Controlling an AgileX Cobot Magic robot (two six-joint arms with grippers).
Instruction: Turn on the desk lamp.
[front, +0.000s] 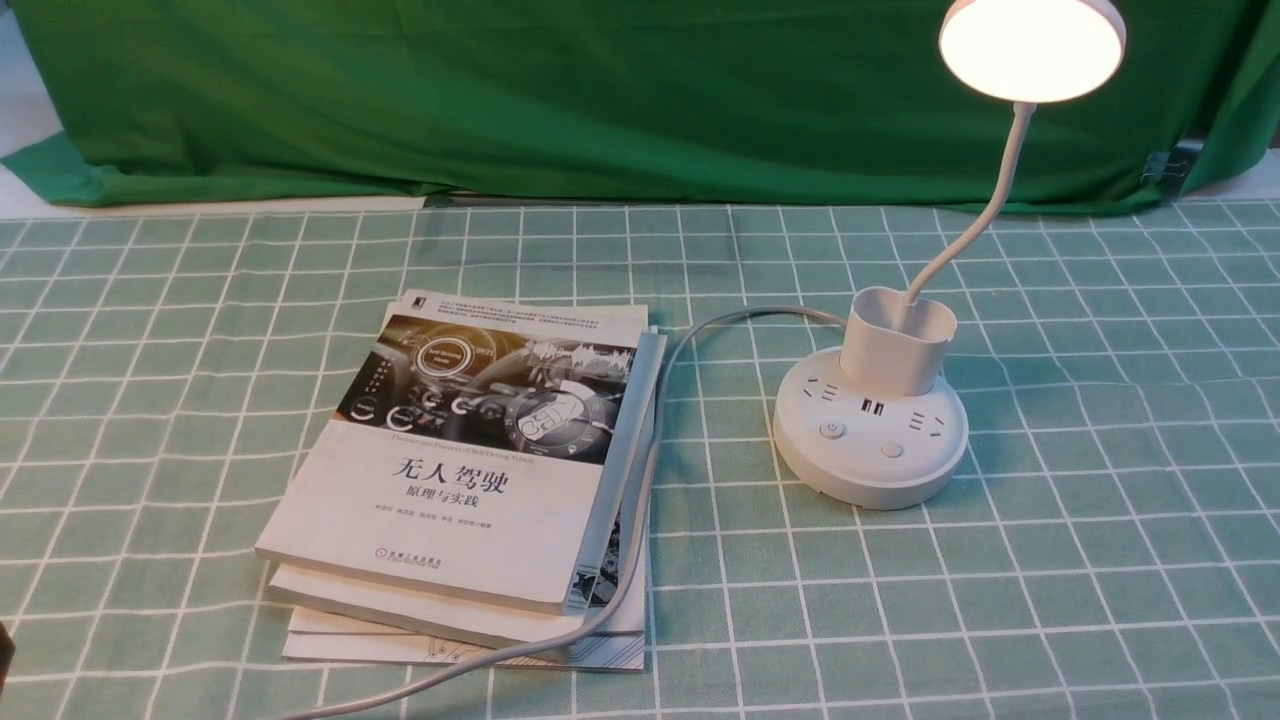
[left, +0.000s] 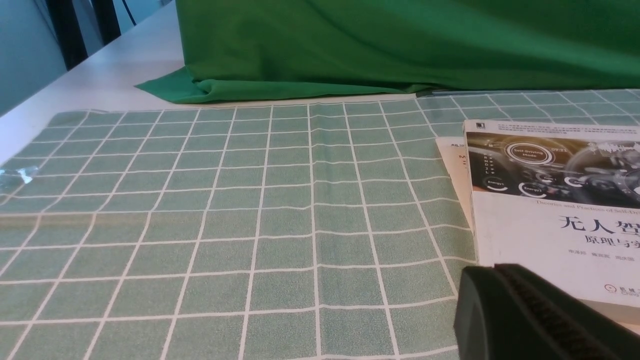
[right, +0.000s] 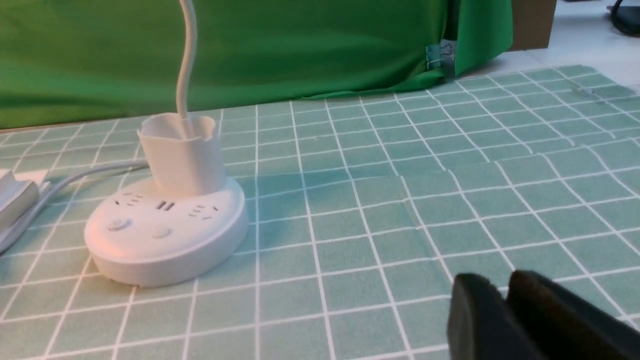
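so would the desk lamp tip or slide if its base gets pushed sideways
The desk lamp would probably slide rather than tip, since its puck base is wide and low. The thin neck holds the disc head high and off to one side, so that would likely wobble. The grey cord running along the books may drag.

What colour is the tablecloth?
The tablecloth is pale green with white grid lines; front view shows it best.
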